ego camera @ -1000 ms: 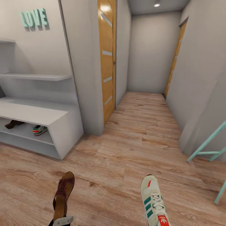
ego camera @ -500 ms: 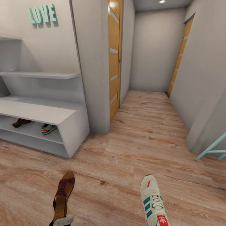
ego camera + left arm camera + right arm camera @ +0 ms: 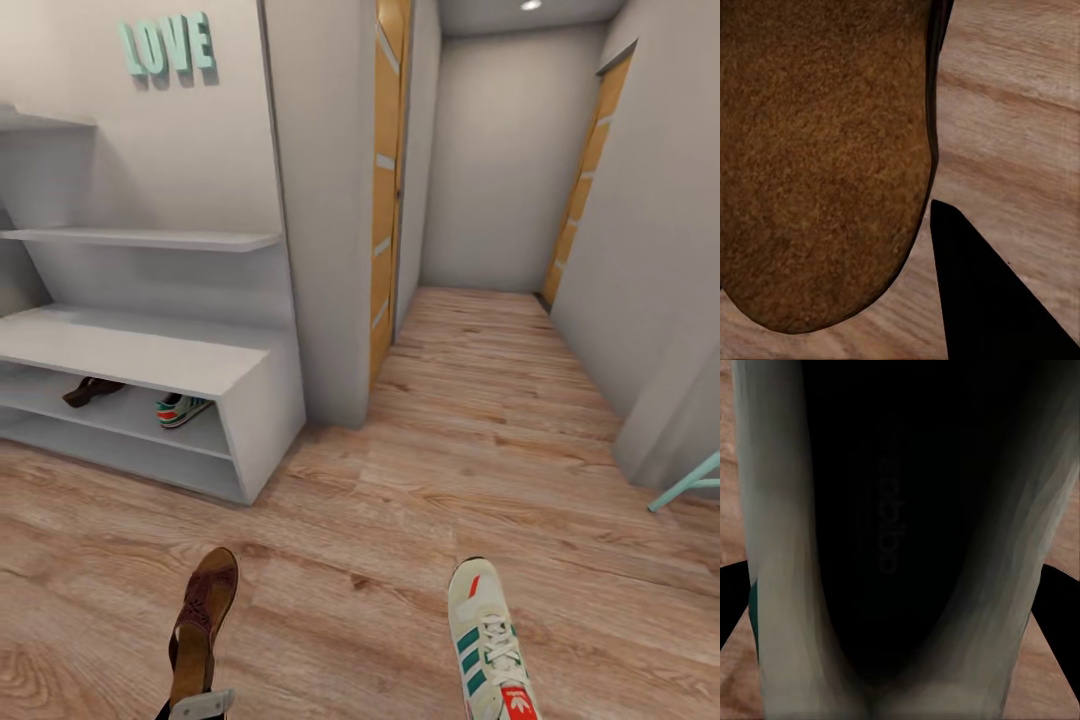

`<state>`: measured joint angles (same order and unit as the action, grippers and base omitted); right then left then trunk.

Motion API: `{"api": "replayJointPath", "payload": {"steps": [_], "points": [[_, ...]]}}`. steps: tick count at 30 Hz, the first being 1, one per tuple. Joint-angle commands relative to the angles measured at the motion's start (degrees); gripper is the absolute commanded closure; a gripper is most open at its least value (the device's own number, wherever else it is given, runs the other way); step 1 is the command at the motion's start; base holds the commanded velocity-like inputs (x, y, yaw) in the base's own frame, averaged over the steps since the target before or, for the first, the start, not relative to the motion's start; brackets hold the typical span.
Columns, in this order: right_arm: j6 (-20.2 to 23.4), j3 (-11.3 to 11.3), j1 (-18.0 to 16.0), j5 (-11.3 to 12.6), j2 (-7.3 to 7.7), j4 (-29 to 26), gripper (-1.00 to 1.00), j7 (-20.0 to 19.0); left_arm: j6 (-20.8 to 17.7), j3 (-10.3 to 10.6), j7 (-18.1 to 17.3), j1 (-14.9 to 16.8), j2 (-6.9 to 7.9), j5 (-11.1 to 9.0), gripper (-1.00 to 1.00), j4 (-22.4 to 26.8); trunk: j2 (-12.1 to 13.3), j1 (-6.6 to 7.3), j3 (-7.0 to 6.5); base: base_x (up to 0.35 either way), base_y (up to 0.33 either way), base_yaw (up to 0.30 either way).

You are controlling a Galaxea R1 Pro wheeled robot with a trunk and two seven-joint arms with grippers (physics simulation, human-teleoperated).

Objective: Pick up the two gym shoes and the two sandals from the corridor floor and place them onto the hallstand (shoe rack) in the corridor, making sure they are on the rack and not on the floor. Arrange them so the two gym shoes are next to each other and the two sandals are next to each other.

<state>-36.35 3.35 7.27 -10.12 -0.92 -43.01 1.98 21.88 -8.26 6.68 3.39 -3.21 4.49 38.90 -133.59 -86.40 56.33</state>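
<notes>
At far left stands the grey hallstand (image 3: 150,360), its upper slot already holding one sandal (image 3: 92,390) beside one gym shoe (image 3: 182,409). Nearer, the left gripper's jaws grasp the second sandal (image 3: 202,620) and the right's the second gym shoe (image 3: 490,640), both carried above the wood-plank corridor floor (image 3: 400,520). Judged mid-transport: next, approach the rack and pair each shoe with its mate; a narrow grey corridor with orange doors (image 3: 385,190) runs ahead.

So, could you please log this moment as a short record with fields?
left end effector: holds a brown sandal, toe pointing forward
right end effector: carries a gym shoe, fingers flank it in the wrist view
hallstand: ahead on the left
upper slot: first sandal and first gym shoe, side by side
corridor floor: wood planks
</notes>
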Motion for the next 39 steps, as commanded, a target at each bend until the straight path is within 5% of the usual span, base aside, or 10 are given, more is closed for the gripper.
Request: {"api": "replayJointPath", "payload": {"steps": [1, 23, 39], "points": [[0.0, 0.2, 0.0, -0.6, -0.06, 0.0, 1.0, 0.3, 0.1, -0.2, 0.3, 0.0, -0.03, 0.7, 1.0, 0.0, 0.0, 0.01, 0.04, 0.0, 0.303, 0.0], [0.0, 0.1, 0.0, -0.6, -0.13, 0.1, 1.0, 0.3, 0.1, -0.2, 0.3, 0.0, 0.07, 0.7, 1.0, -0.1, 0.0, 0.01, 0.04, 0.0, 0.303, 0.001], [-0.1, 0.1, 0.0, -0.5, -0.13, 0.0, 1.0, 0.4, 0.0, -0.3, 0.3, 0.0, 0.2, 0.7, 1.0, 0.1, 0.0, 0.01, 0.04, 0.0, 0.305, 0.249]]}}
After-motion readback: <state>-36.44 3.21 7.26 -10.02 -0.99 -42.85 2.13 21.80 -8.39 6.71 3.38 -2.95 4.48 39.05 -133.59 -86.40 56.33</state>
